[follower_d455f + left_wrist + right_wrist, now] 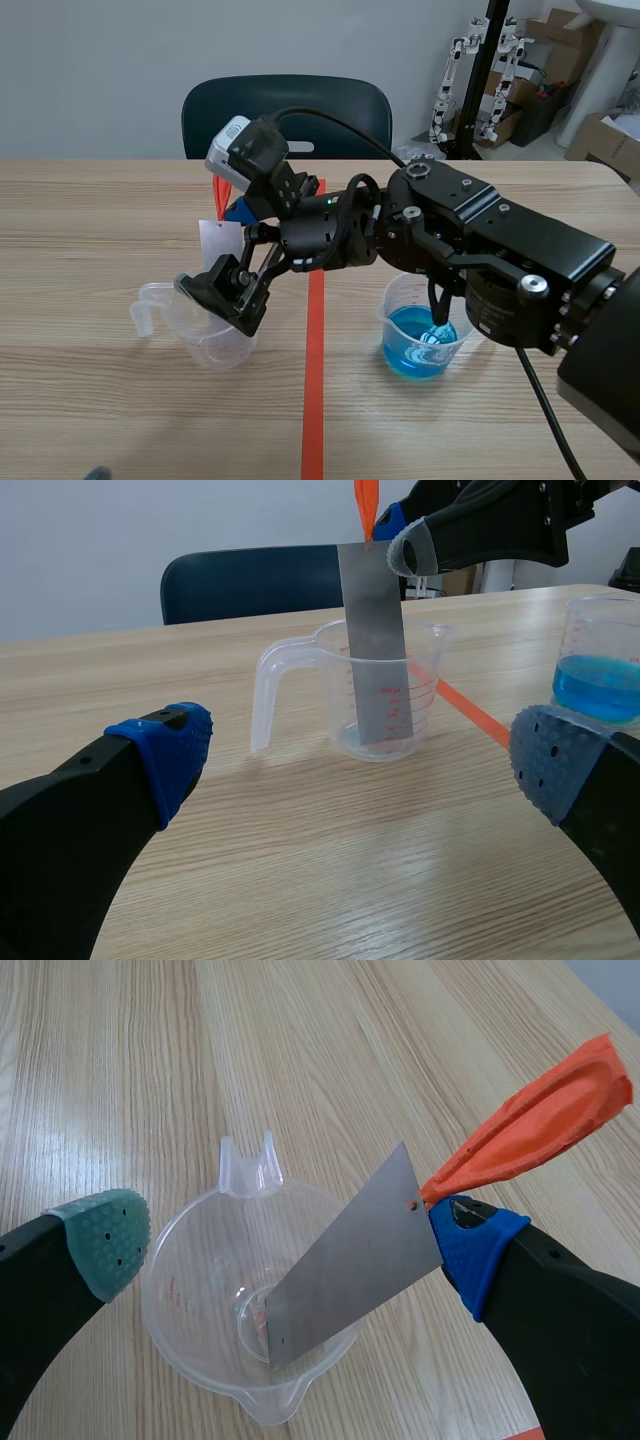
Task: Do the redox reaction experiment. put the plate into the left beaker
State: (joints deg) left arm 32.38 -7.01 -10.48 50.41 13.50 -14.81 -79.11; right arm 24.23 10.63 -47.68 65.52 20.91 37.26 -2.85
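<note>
Item: grey plate [355, 1260] standing inside the left beaker [165, 1290], released.

We record the plate tilted, its lower end on the left beaker's floor and its upper end above the rim, with an orange ribbon [530, 1130] tied at its top corner. Only the right wrist view shows us that the right gripper [290, 1245] straddles this beaker with its fingers spread wide, the blue pad [470, 1250] against the plate's upper corner and the green pad [105, 1240] well apart from it. The left wrist view shows us the left gripper [365, 765], near the beaker with its fingers wide apart and nothing between them. That view also shows a second beaker [600, 670] of blue liquid across the tape line. In the scene view, the right arm hides most of the plate.
</note>
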